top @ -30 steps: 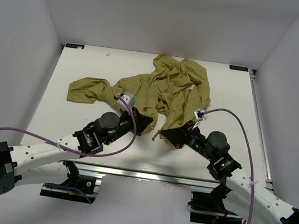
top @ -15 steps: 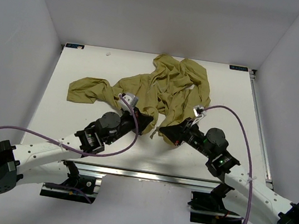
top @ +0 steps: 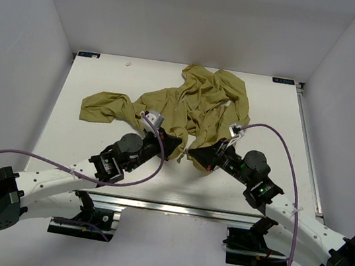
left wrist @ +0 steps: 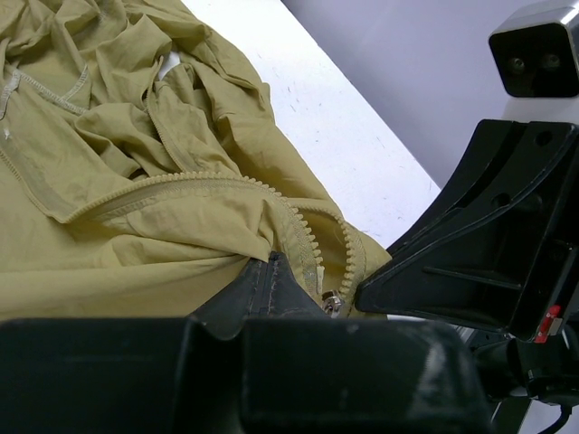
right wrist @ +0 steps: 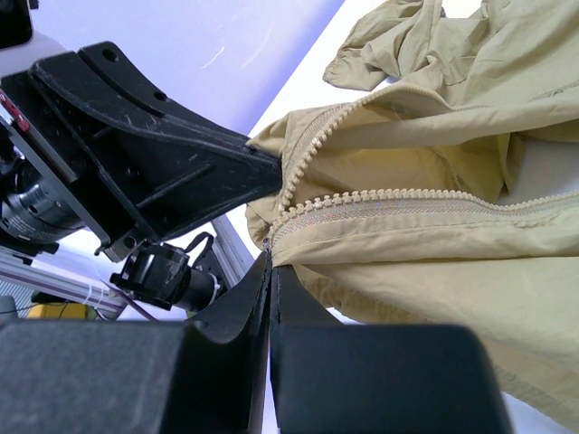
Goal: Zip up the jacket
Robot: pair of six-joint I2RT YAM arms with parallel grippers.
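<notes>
The olive jacket point(top: 195, 105) lies crumpled across the middle and back of the table, one sleeve stretched out to the left. Both grippers meet at its near hem. My left gripper point(top: 174, 147) is shut on the jacket fabric beside the zipper teeth point(left wrist: 298, 226); in its wrist view point(left wrist: 271, 264) a small metal slider point(left wrist: 332, 301) sits just right of the tips. My right gripper point(top: 194, 157) is shut on the bottom end of the other zipper edge point(right wrist: 398, 201), as its wrist view point(right wrist: 270, 258) shows. The two grippers are almost touching.
The white table point(top: 106, 75) is enclosed by white walls at the left, back and right. An aluminium rail point(top: 173, 207) runs along the near edge. Purple cables point(top: 282, 149) loop from both wrists. The sleeve point(top: 104, 107) lies at the left.
My right gripper has moved a little left and forward with the hem, closing the gap to the left gripper. The left gripper has barely moved.
</notes>
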